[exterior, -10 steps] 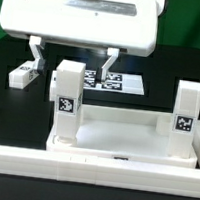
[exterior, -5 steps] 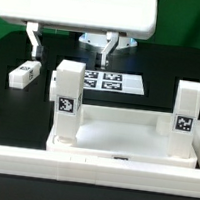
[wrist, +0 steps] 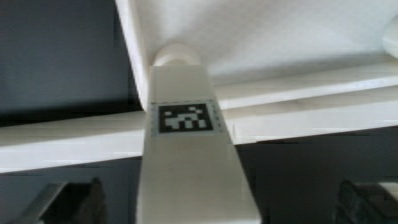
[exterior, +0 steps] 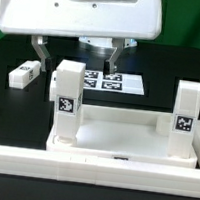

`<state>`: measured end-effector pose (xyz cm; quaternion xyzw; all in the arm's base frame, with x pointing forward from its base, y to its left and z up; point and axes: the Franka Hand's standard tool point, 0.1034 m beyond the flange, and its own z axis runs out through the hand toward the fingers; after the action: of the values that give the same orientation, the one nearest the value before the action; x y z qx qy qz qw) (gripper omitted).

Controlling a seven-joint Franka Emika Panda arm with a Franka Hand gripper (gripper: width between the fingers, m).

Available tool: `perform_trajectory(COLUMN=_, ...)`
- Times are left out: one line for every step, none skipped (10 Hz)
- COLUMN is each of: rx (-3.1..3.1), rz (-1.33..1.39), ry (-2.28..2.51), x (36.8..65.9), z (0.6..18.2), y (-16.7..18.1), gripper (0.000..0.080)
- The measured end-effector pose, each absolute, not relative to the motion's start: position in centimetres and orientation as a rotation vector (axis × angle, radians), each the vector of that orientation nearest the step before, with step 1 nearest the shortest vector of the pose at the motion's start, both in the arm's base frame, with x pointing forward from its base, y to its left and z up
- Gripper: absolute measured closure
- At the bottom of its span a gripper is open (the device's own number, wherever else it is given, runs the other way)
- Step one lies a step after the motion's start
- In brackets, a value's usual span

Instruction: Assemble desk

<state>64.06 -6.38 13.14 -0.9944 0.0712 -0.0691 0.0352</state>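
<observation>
Over the last second the gripper (exterior: 75, 53) has been lifted a little. It now sits slightly tilted and shifted toward the exterior view's right. Its fingers (exterior: 114, 57) are spread wide with nothing gripped between them, one on either side of the top of the upright leg (exterior: 65, 99) and apart from it. In the wrist view this tagged leg (wrist: 187, 130) is seen along its length, and no contact with it can be made out.

Nothing else has been moved. The upright leg stays planted in the corner of the desk panel (exterior: 124, 139) on the exterior view's left, and a second upright leg (exterior: 188, 113) stands in the corner on the right. The panel rests on the black tabletop (exterior: 177, 67). A loose leg (exterior: 25, 74) lies on the tabletop well apart, toward the exterior view's left.

The leg is judged to have been let go and the gripper reset around it, perhaps for another tightening turn. Two legs appear fitted, so the desk is judged roughly half assembled.
</observation>
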Motion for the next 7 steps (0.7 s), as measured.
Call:
perform_trajectory(rx=-3.047, rz=-0.079, ry=0.205, x=63.9, z=12.8, y=-6.4, gripper=0.0151)
perform_trajectory(rx=-3.042, rz=0.021, ry=0.191, x=64.0, z=12.7, y=-6.5, gripper=0.0151)
perform_trajectory(rx=-3.042, rz=0.055, ry=0.188, x=64.4, z=12.6, y=-6.8, gripper=0.0151)
perform_trajectory(rx=-3.052, rz=0.031, ry=0.184, x=64.8, z=12.6, y=-7.0, gripper=0.0151)
perform_trajectory(rx=-3.071, rz=0.031, ry=0.165, x=64.8, z=12.6, y=-7.2, gripper=0.0151)
perform_trajectory(rx=-3.084, rz=0.025, ry=0.148, x=64.9, z=12.6, y=-7.3, gripper=0.0151)
perform_trajectory(rx=-3.086, rz=0.012, ry=0.148, x=65.0, z=12.6, y=-7.4, gripper=0.0151)
